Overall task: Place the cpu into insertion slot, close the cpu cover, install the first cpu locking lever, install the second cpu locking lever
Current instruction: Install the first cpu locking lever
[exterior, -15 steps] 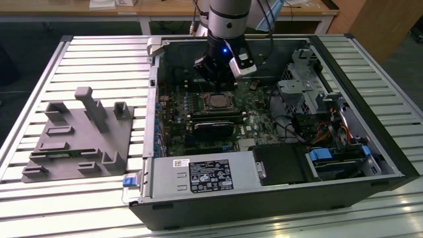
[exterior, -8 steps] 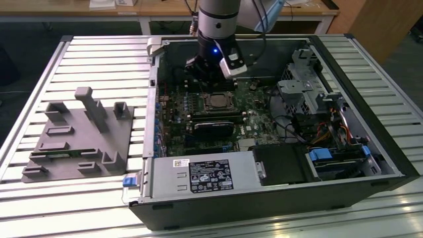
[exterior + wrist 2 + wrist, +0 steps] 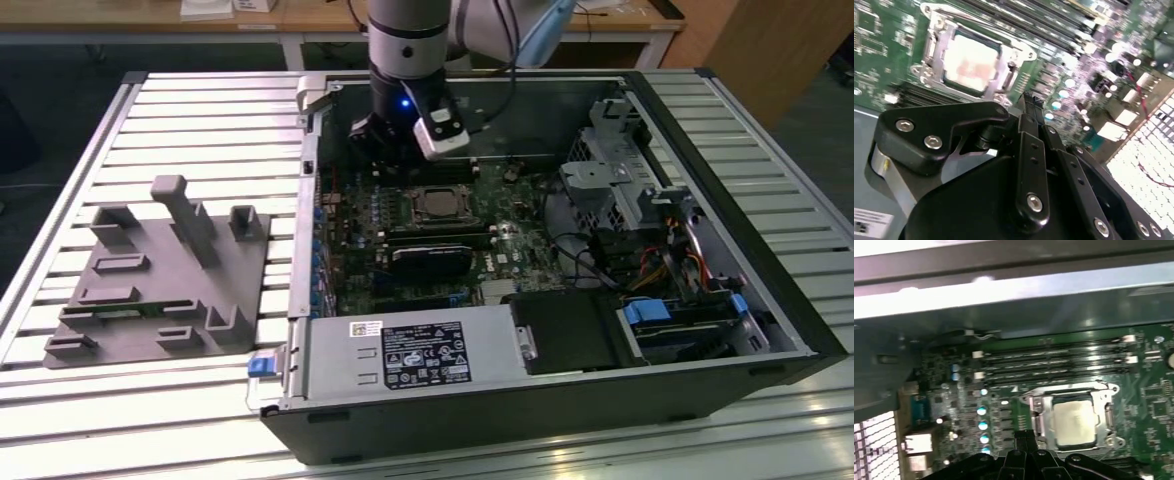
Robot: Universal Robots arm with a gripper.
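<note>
**Q:** What does the setting look like?

**A:** A slatted metal table (image 3: 200, 110) carries an open computer case (image 3: 534, 410) lying on its side. The green motherboard (image 3: 354, 215) inside faces upward. A grey moulded fixture (image 3: 160, 270) sits on the table at the exterior view's left of the case.

**Q:** Where is the arm?

**A:** The robot arm (image 3: 407, 40) comes straight down into the case, close to its far wall. Its gripper (image 3: 387, 155) hangs low over the board.

**Q:** How is the claw set?

**A:** In the second wrist view the black fingers (image 3: 1026, 150) are drawn together at their tips. Nothing is held between them.

**Q:** And the chip?

**A:** The cpu (image 3: 971, 62) is a pale silvery square (a bright reflection washes over its top). It lies flat inside the insertion slot (image 3: 1031, 412). The cpu cover (image 3: 934, 50), a thin metal frame, lies down around the chip, which shows through its window.

**Q:** How does the chip sit relative to the claw?

**A:** In both wrist views the socket is just beside the fingertips, and the two do not touch. In the exterior view the socket lies nearer the camera than the gripper and slightly toward the exterior view's right. Long black memory slots (image 3: 1054, 362) run along the board on the far side of the socket.
</note>
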